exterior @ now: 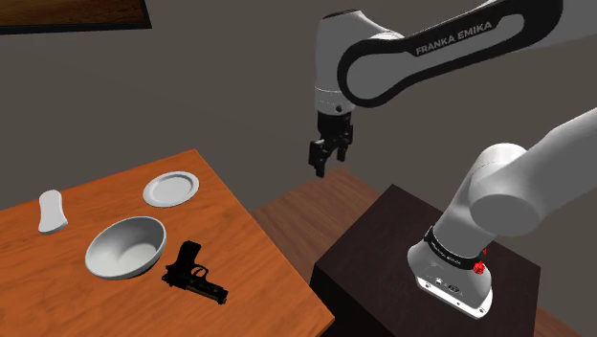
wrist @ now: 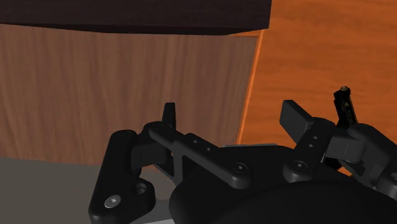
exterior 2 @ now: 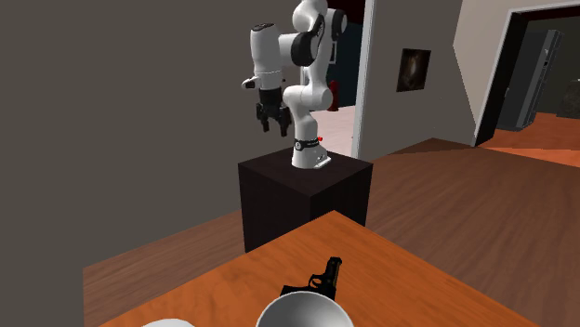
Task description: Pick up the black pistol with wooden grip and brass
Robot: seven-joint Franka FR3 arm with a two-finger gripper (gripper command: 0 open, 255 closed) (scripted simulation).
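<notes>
While my tool hangs with fingers apart and nothing between them, the pistol waits lower down on the worktop.
Nearest under me is bare floor, so I judge the reach not yet begun. Beyond it, by the worktop's closest edge, that one black pistol lies flat on its side, likely open to a grasp from above. Just past it sits one grey bowl, then one plate, and farthest one small white piece.

An orange wooden table carries a grey bowl, a small plate beyond it and, toward the shoulder view's left, a white curved object — all apart.
</notes>
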